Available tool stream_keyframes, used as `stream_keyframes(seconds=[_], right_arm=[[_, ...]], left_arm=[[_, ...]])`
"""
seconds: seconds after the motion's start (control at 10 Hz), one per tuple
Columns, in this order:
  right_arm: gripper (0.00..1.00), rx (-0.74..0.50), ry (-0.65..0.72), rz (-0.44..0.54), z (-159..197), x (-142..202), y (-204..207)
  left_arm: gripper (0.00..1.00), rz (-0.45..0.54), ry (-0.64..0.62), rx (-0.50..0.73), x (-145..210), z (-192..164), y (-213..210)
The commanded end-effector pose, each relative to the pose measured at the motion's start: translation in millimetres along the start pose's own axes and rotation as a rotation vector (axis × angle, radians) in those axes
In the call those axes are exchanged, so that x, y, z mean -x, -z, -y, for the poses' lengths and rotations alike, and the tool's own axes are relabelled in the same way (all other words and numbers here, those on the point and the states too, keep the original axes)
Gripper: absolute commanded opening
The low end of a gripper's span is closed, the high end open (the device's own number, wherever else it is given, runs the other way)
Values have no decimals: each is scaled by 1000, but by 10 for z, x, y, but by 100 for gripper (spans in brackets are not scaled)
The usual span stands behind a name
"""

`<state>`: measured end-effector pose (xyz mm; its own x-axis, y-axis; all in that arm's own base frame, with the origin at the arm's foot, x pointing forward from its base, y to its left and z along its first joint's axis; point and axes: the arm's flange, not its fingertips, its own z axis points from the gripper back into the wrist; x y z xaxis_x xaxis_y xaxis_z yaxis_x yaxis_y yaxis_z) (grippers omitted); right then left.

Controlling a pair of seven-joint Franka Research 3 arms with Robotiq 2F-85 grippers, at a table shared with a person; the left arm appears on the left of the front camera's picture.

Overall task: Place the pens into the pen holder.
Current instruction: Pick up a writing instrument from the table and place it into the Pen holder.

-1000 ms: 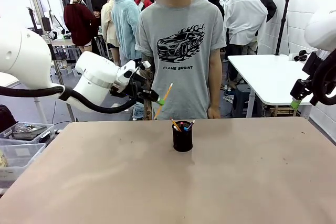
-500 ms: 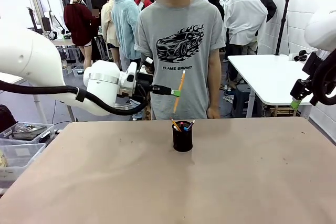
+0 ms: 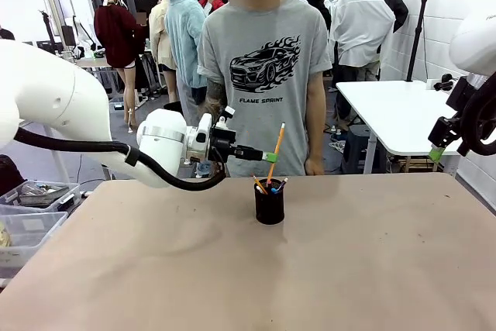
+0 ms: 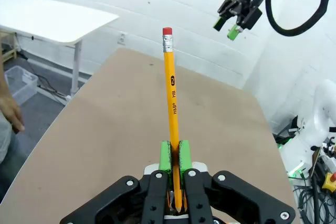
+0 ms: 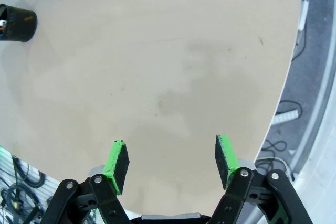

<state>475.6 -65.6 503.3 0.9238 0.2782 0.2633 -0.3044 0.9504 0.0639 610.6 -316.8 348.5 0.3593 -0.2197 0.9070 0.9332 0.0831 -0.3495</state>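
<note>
My left gripper (image 3: 271, 157) is shut on a yellow-orange pencil (image 3: 276, 149), which stands almost upright with its lower tip just above the black mesh pen holder (image 3: 269, 204). Several other pens (image 3: 267, 186) stick out of the holder. In the left wrist view the pencil (image 4: 170, 87) rises from between the green pads (image 4: 165, 156) of my left gripper (image 4: 174, 155), red eraser on top. My right gripper (image 5: 170, 158) stands open with nothing between its fingers, high over the table's right side (image 3: 436, 153). Its wrist view has the pen holder (image 5: 17, 23) far off at the top left.
A person in a grey T-shirt (image 3: 263, 75) stands at the far edge of the brown table (image 3: 310, 269), hands down. A white table (image 3: 395, 114) stands at the back right, and plastic bins (image 3: 31, 215) sit off the left edge.
My left gripper has carried the pencil to the right, toward the pen holder, and the pencil has turned more upright. The right arm has not moved.
</note>
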Motion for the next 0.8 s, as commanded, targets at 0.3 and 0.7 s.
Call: stream_keyframes(seconds=[0.3,0.7], right_arm=[[83,-2,-12,13,17,5,6],[83,-2,-12,13,17,5,6]], left_arm=[[0,7,96,-61,165,-174,-97],[11,20,123,-64,175,-154,-96]])
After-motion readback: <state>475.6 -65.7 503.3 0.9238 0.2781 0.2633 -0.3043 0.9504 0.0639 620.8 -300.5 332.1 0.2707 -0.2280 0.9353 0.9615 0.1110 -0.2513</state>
